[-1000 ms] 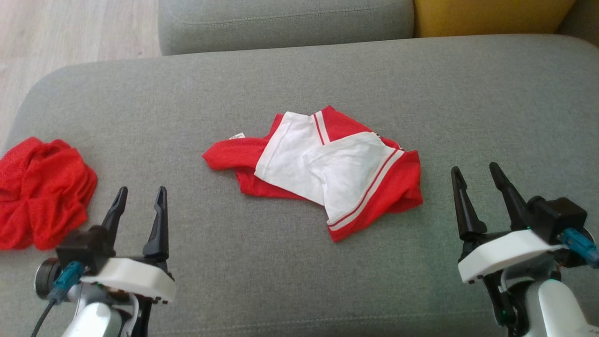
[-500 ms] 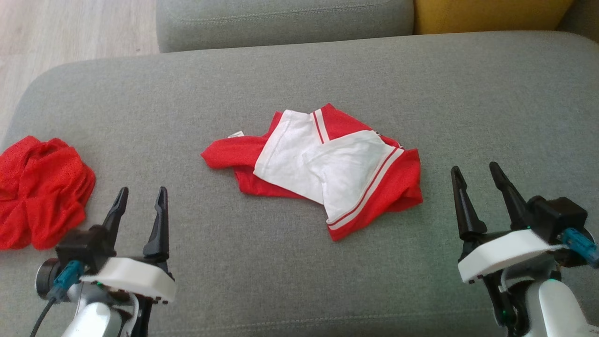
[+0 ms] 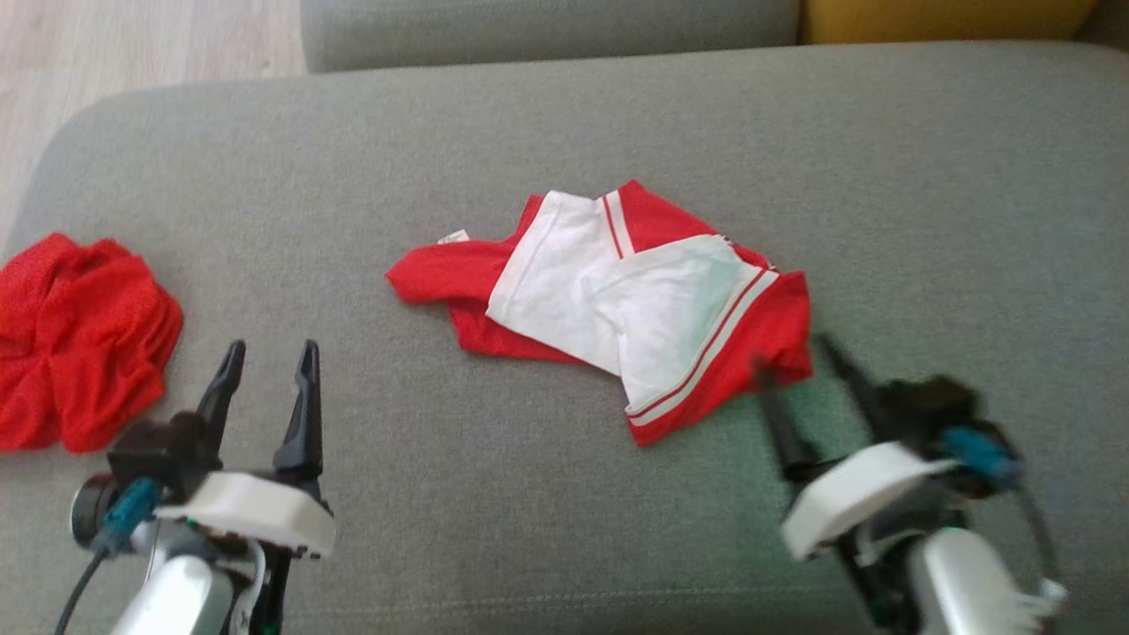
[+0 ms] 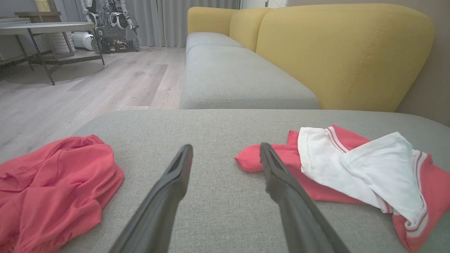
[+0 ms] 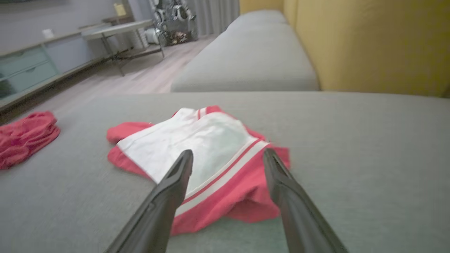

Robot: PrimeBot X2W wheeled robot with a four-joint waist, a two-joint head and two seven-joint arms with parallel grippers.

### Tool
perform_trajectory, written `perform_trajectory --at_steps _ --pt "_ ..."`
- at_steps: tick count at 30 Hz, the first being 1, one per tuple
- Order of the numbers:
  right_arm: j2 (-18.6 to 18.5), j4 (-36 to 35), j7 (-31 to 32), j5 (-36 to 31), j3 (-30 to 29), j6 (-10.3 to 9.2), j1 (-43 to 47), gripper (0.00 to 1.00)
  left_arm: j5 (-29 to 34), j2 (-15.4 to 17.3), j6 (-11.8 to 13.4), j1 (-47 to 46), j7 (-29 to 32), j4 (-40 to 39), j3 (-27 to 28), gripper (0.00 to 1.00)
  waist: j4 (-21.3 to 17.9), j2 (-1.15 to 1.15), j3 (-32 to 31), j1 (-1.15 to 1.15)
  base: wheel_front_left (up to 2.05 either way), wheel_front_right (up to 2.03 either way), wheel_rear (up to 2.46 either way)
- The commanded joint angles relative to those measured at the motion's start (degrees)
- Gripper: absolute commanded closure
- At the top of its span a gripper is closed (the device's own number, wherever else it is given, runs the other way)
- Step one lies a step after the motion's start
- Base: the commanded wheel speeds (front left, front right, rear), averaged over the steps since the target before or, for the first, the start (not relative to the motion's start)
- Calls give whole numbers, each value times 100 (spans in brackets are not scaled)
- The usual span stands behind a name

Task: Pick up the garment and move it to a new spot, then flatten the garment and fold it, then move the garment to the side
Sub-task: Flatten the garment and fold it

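The red garment (image 3: 564,291) lay rumpled on the grey cushion (image 3: 926,176), white stripe-trimmed panels folded over it, while the left gripper (image 3: 271,353) and right gripper (image 3: 791,353) gaped empty.

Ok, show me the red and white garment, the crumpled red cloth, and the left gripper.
red and white garment (image 3: 564,291): head view, on its white panel.
crumpled red cloth (image 3: 84,339): head view, middle of the bundle.
left gripper (image 3: 271,348): head view, midway between its fingertips.

right tool (image 3: 791,351) blurred, red cloth (image 3: 84,344) cut off
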Motion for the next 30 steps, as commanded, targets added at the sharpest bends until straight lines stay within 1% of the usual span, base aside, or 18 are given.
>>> perform_trajectory --at_steps 1,3,4,5,6,7,8,15,16,18,23,27,30 --pt "-21 23 82 -72 454 -4 -393 0 51 128 18 -471 -43 -186 185 0 100 0 152 0 0 0 0" --pt "-21 299 150 -80 755 -4 -545 0 71 101 -10 -565 -53 -186 154 0 170 0 266 0 0 0 0" --pt "-21 299 150 -80 755 -4 -545 0 71 101 -10 -565 -53 -186 154 0 170 0 266 0 0 0 0" --pt "-21 450 175 -79 892 -4 -626 0 76 87 -29 -607 -63 -177 147 0 206 0 317 0 0 0 0" --pt "-21 614 196 -73 1015 -4 -703 0 80 70 -46 -642 -74 -164 141 0 246 0 361 0 0 0 0" --pt "-21 951 221 -74 1193 -4 -854 0 99 32 -64 -702 -92 -155 123 0 331 0 456 0 0 0 0" --pt "-21 951 221 -74 1193 -4 -854 0 99 32 -64 -702 -92 -155 123 0 331 0 456 0 0 0 0" --pt "-21 1981 217 -203 1416 -4 -1328 0 138 -61 -107 -842 -142 -93 160 0 494 0 691 0 0 0 0" --pt "-21 2097 227 -215 1437 -4 -1381 52 143 -71 -113 -851 -147 -76 168 0 497 0 705 0 0 0 0" --pt "-21 2333 198 -206 1486 -4 -1516 100 154 -96 -135 -882 -158 -30 195 0 487 0 742 0 0 0 0" --pt "-21 2317 -110 -33 1508 -4 -1663 100 178 -143 -172 -921 -169 25 230 0 426 0 755 0 0 0 0" --pt "-21 1919 -342 123 1372 -4 -1704 100 202 -155 -190 -918 -174 46 274 0 334 0 737 0 0 0 0" --pt "-21 1533 -413 190 1082 -4 -1707 100 225 -163 -201 -914 -176 42 289 0 271 0 723 0 0 0 0"
